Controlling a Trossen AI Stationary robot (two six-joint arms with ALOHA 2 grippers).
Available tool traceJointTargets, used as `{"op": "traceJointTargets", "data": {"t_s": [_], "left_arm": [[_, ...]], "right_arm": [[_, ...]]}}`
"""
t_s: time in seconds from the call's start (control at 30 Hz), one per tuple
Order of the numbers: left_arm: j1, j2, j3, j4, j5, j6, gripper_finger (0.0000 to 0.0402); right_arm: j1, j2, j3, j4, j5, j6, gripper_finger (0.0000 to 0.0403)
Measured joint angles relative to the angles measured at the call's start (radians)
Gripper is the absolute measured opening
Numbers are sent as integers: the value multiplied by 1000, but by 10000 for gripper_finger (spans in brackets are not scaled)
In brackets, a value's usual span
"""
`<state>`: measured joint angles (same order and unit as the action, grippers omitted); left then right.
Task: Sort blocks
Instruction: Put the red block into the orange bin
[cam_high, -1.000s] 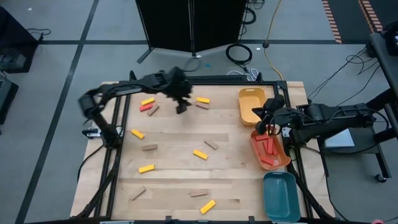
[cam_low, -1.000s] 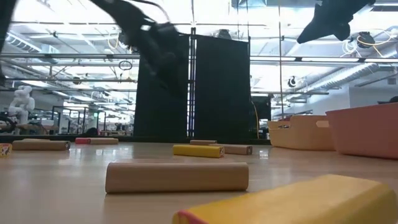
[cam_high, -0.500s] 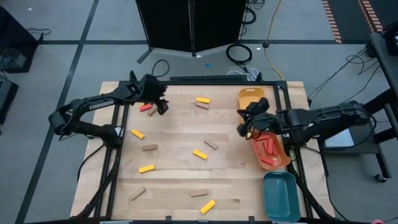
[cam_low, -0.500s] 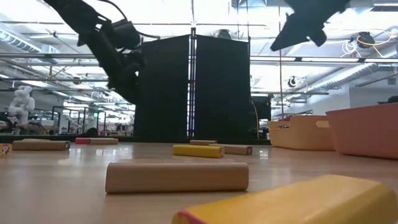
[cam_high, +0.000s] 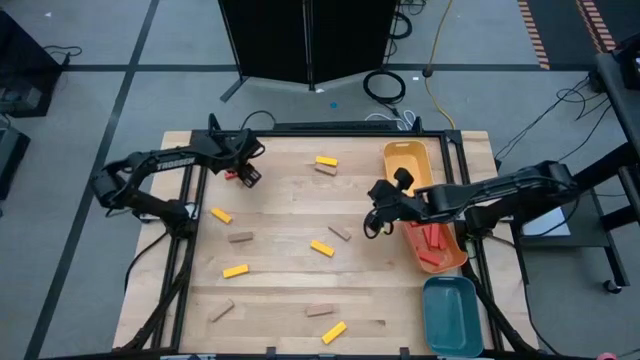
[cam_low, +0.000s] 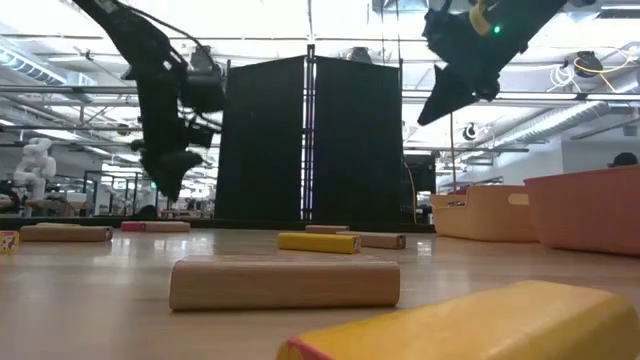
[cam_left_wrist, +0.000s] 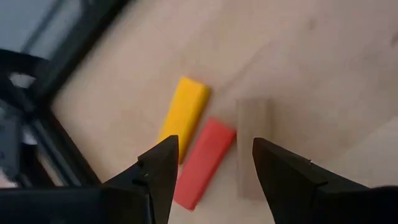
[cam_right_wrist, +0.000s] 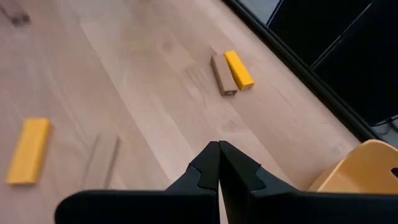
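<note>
The left gripper (cam_high: 247, 172) hangs over the table's far left corner with its fingers (cam_left_wrist: 160, 168) spread apart and empty, directly above a cluster of 3 blocks: a yellow block (cam_left_wrist: 184, 114), a red block (cam_left_wrist: 204, 162) and a tan block (cam_left_wrist: 252, 144) lying side by side, the red one between the other 2. Elsewhere on the wooden table (cam_high: 280, 200), yellow and tan blocks lie scattered well apart, with a yellow-and-tan pair (cam_high: 325, 164) near the far edge and a yellow block (cam_high: 321, 248) and tan block (cam_high: 340, 233) near the middle. The right gripper (cam_high: 377, 215) hovers above the table right of centre, its fingers (cam_right_wrist: 218, 163) pressed together with nothing between them. Just beside it stand a yellow tray (cam_high: 405, 165), an orange tray (cam_high: 437, 245) holding several red blocks (cam_high: 431, 236), and a teal tray (cam_high: 452, 312).
</note>
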<state>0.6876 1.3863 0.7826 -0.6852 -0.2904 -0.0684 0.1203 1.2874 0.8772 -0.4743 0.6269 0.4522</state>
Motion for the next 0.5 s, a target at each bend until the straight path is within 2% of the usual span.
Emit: {"op": "traceJointTargets", "data": {"t_s": [0.33,0.5], "left_arm": [[68,143,32,-136,-27,51,203],[77,158,32,-155,-6,85,203]], "right_arm": [[-16,38,0,0,-7,-26,0],[-16,38,0,-1,-109,-34,0]]}}
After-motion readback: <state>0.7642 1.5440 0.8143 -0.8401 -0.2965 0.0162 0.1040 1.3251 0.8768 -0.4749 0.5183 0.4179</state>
